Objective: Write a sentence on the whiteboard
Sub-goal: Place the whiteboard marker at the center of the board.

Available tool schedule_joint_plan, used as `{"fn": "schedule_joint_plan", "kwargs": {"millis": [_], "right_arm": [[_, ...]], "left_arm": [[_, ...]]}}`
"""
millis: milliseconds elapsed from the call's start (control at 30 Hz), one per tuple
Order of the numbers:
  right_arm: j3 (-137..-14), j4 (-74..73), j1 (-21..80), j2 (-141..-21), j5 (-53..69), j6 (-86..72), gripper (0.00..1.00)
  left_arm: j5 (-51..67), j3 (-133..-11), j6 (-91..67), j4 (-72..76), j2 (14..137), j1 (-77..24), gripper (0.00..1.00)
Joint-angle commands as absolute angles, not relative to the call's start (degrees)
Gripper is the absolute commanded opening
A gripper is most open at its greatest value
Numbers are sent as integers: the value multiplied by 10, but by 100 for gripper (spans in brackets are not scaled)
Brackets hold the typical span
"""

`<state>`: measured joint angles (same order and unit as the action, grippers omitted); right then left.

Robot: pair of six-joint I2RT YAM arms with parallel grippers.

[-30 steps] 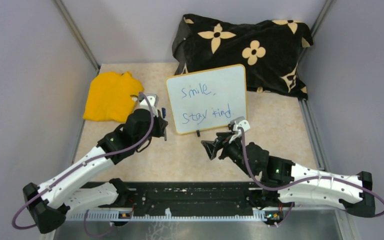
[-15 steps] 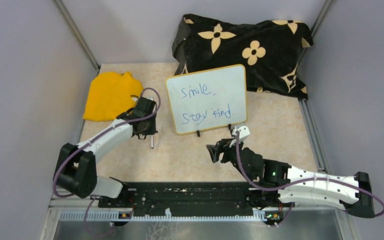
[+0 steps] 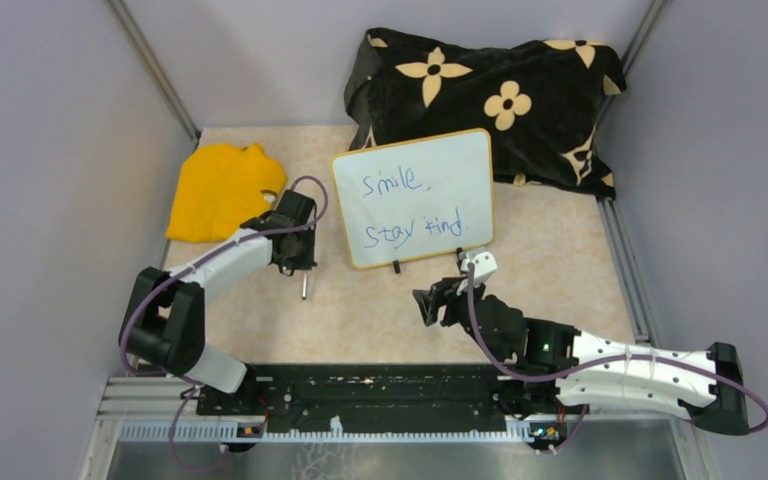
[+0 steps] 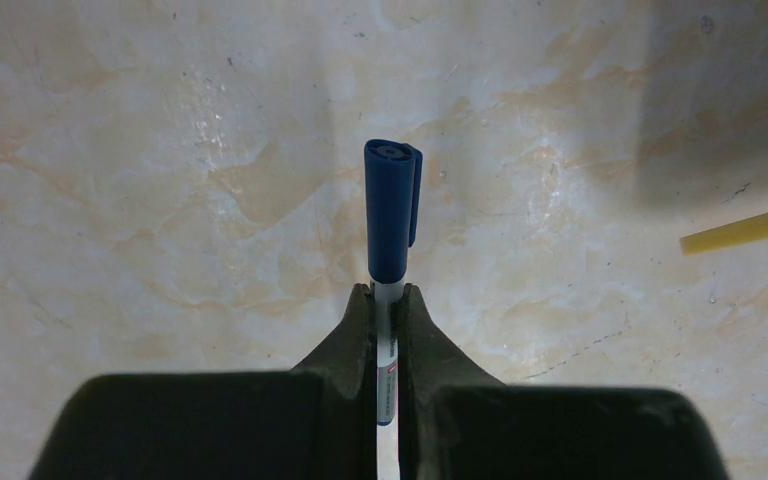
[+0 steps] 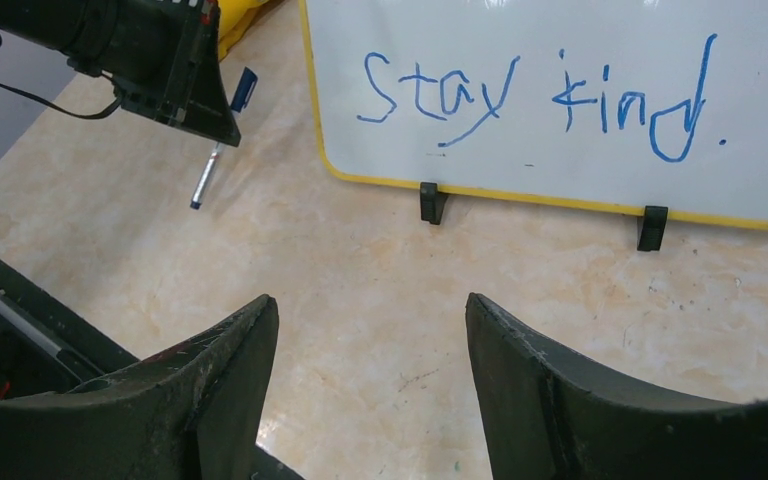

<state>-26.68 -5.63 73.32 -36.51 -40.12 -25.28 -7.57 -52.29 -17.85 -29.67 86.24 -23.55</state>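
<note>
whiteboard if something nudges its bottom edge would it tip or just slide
The whiteboard looks thin and stiff, so probably light. It rests on two small black feet, so a low nudge would likely slide it on the smooth table; a push higher up may tip it back toward the black flowered cloth.

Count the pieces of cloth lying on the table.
2. A yellow cloth lies at the far left, left of the whiteboard; a black flowered cloth is heaped at the back, behind the whiteboard. Any others under that heap would be hidden.
</note>
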Motion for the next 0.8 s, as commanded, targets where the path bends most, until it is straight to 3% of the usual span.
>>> {"fn": "schedule_joint_plan", "kwargs": {"millis": [0, 367, 767], "right_arm": [[-292, -27, 731, -383, -411, -237, 67], [-323, -46, 730, -400, -410, -223, 66], [-325, -60, 730, -381, -424, -226, 66]], "left_arm": [[-57, -546, -157, -301, 874, -227, 1], [-5, -538, -166, -281, 910, -221, 2], [-3, -544, -167, -287, 937, -221, 12]]}}
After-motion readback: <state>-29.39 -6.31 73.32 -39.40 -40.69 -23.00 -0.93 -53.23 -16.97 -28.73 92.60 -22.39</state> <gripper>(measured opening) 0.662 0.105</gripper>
